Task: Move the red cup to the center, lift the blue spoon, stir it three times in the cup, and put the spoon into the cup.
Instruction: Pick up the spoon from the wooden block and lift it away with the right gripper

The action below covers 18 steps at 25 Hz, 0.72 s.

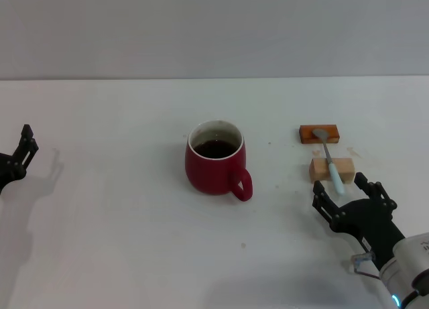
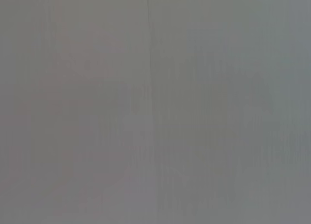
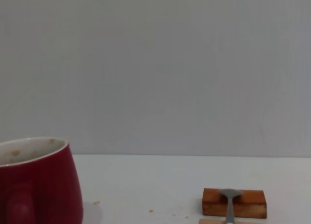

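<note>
A white table spreads wide under even light; a plain grey wall rises behind.

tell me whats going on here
Nothing is held yet. The cup of dark liquid stands mid-table. The spoon lies across two wooden blocks to its right. The right end effector is open, just short of the spoon's handle. The left end effector sits at the table's left edge.

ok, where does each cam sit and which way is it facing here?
Head: high, looking down at the squat dark-red ceramic mug mid-table; left hand at the left edge, right hand open near the blue-handled metal spoon.
Left wrist: only blank grey; no body.
Right wrist: low, level across the table; no fingers.
Shared: head and right wrist show mug, spoon, orange-brown wooden block.
</note>
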### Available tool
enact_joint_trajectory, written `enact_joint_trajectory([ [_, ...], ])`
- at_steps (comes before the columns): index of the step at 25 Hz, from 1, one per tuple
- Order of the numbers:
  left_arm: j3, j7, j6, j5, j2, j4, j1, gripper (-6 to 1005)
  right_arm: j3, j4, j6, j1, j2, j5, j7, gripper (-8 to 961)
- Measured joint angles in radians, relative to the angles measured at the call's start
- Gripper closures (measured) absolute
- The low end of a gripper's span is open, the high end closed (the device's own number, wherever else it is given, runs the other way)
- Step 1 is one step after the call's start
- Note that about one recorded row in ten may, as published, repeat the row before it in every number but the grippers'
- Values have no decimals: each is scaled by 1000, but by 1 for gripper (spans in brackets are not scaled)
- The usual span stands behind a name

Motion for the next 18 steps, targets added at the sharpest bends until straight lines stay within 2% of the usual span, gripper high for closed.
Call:
enact_joint_trajectory([
  [18,9,0,0,0,0,0,-4,141,-7,-7,0,3,-5,-5,33,224],
])
